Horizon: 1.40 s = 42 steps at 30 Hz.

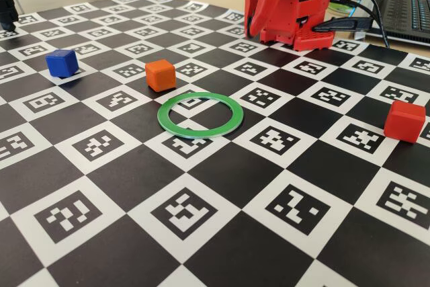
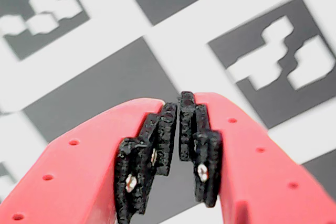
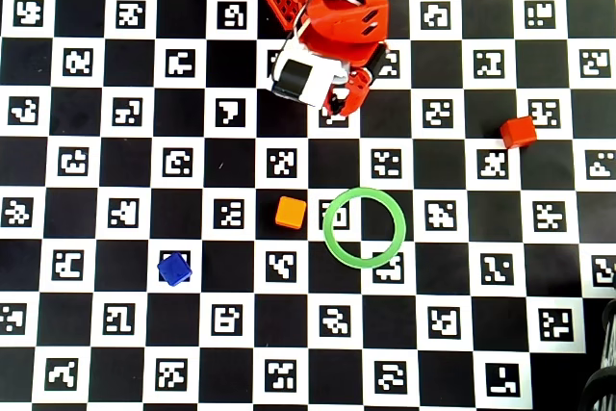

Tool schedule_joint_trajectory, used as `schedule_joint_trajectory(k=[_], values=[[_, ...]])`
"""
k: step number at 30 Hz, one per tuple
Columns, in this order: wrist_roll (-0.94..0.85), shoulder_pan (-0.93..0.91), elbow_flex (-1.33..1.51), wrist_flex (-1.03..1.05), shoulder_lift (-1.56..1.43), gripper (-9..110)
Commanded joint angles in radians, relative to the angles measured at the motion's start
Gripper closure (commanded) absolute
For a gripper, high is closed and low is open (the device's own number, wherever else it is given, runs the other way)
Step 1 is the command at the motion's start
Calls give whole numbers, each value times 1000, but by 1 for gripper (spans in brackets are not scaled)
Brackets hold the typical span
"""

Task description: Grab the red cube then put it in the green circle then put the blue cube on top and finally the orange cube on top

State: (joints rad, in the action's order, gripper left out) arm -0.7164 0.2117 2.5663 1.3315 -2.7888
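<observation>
In the fixed view, the green circle lies flat on the checkered bench, nothing inside it. The red cube sits well apart at the right. The orange cube stands just beyond the ring, the blue cube farther left. At the back, the claw hangs together, empty.

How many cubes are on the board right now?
3. In the overhead view, the red cube sits far right, the orange cube just left of the green circle, the blue cube lower left. None looks hidden.
</observation>
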Motion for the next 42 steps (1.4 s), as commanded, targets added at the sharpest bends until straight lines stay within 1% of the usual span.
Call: schedule_joint_trajectory(k=[1, 6, 12, 15, 17, 18, 20, 22, 26, 28, 30, 33, 37, 42], values=[[172, 64, -328, 89, 163, 105], [442, 193, -618, 253, 373, 94], [848, 390, -896, 397, 591, 77], [982, 523, -999, 457, 658, 76], [1060, 575, -1055, 456, 701, 76], [1085, 591, -1069, 436, 716, 76], [1080, 627, -1092, 410, 750, 76], [1126, 664, -1131, 408, 802, 76], [1239, 695, -1203, 430, 927, 72], [1299, 699, -1258, 448, 988, 66], [1355, 710, -1313, 466, 1049, 56], [1407, 742, -1376, 476, 1147, 48], [1499, 778, -1462, 495, 1282, 47], [1555, 799, -1497, 494, 1394, 48]])
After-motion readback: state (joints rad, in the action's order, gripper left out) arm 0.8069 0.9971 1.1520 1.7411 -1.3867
